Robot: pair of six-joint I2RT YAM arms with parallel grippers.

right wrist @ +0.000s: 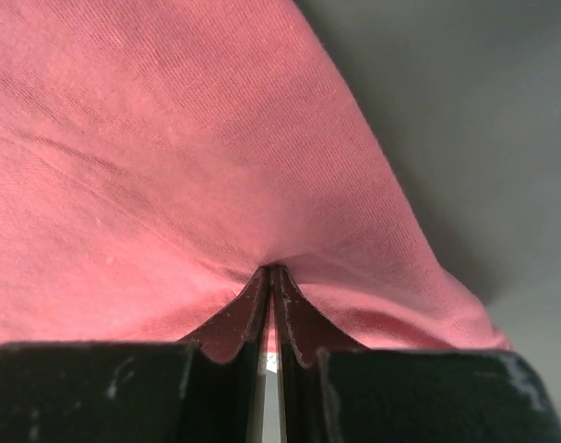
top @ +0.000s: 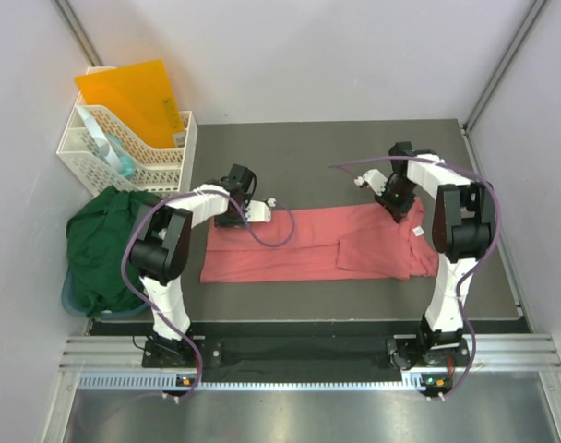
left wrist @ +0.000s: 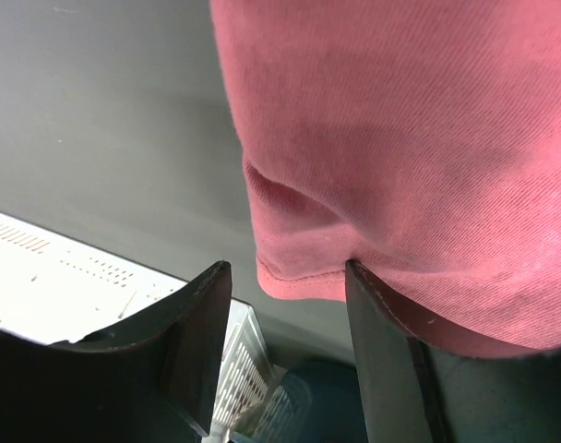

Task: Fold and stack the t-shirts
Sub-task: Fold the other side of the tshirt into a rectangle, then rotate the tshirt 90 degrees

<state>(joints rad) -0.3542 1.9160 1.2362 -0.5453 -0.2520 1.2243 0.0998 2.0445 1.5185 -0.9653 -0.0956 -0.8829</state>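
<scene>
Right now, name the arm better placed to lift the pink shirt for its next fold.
Right. The right gripper is shut on the salmon-pink t-shirt, cloth bunching at its fingertips. The left gripper has jaws open at the hem, nothing gripped, so it would likely need to close first.

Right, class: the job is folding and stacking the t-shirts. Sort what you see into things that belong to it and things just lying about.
Belongs to the job: salmon-pink t-shirt, dark green t-shirt.
Just lying about: white basket, orange folder.
</scene>
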